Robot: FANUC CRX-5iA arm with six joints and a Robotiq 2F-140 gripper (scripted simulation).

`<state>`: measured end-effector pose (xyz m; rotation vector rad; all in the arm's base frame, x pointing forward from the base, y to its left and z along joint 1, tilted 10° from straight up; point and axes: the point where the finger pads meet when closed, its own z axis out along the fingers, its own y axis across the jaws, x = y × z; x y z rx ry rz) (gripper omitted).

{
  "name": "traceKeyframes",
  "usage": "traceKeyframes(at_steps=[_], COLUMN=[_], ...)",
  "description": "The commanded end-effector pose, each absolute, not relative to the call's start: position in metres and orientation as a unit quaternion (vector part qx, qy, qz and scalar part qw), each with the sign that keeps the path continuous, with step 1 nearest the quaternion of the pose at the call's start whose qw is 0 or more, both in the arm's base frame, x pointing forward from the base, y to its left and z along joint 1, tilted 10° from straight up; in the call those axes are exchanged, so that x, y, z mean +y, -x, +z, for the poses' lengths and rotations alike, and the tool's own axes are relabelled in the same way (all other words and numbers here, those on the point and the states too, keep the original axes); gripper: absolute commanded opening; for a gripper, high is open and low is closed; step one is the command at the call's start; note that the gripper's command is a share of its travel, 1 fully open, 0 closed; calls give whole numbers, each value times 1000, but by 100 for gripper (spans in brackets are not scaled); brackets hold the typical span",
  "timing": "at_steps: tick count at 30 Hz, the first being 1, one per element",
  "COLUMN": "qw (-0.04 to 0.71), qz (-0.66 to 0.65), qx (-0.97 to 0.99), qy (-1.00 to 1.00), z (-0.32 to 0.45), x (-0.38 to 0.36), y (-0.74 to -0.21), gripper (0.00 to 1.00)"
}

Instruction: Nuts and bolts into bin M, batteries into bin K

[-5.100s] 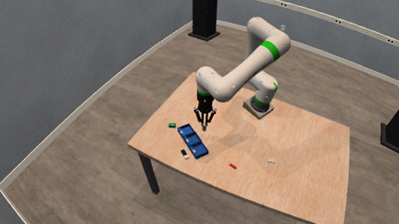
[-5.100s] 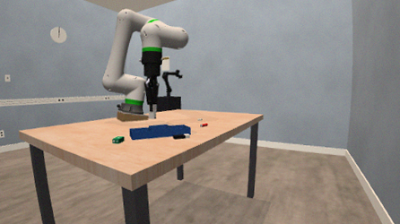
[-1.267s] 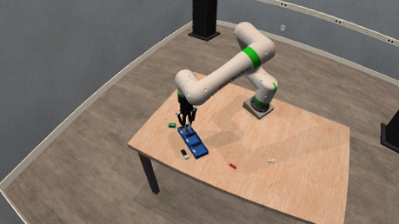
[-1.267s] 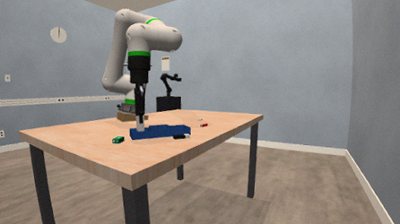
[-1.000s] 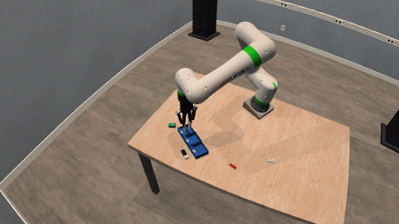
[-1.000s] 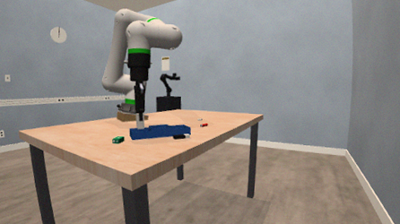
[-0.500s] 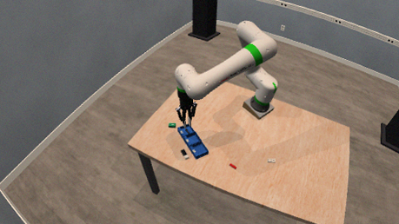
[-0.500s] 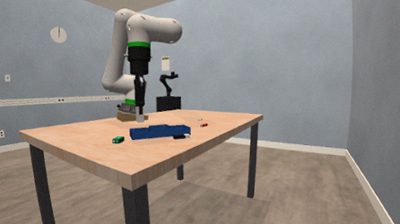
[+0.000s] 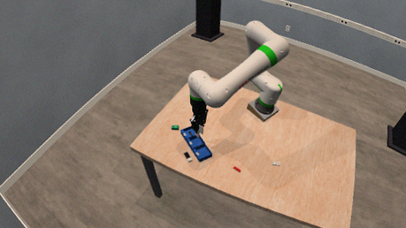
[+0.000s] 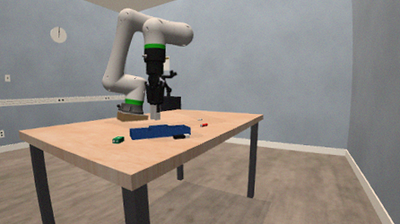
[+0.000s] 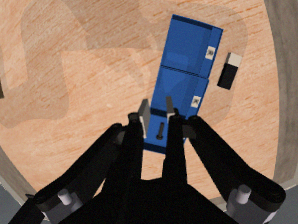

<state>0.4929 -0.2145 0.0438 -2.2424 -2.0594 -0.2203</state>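
A row of blue bins lies on the table; it also shows in the exterior view and the wrist view. Their small white labels are too small to read. My gripper hangs just above the near end bin, fingers slightly apart with nothing between them; it also shows in the top and exterior views. A small dark bolt lies in that bin below the fingers. A black-and-white battery lies on the table beside the far bin. A green battery lies left of the bins.
A small red piece and a small white piece lie on the table right of the bins. The arm's base stands at the table's far edge. The table's front edge is close to the bins.
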Motion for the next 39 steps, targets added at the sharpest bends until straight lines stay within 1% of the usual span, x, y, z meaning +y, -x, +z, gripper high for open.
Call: traceKeyframes(at_steps=[1, 9, 11, 26, 28, 37, 39], qw=[43, 43, 43, 43, 43, 43, 43], qz=[-73, -73, -73, -73, -73, -73, -73], qx=[-674, -674, -674, -674, -674, -674, -674], qy=[733, 733, 733, 733, 733, 733, 733], z=[51, 64, 64, 90, 90, 105, 106], x=[-182, -117, -117, 4, 4, 77, 82], y=[-498, -508, -508, -525, -525, -536, -537], gripper=[26, 26, 26, 26, 26, 26, 26])
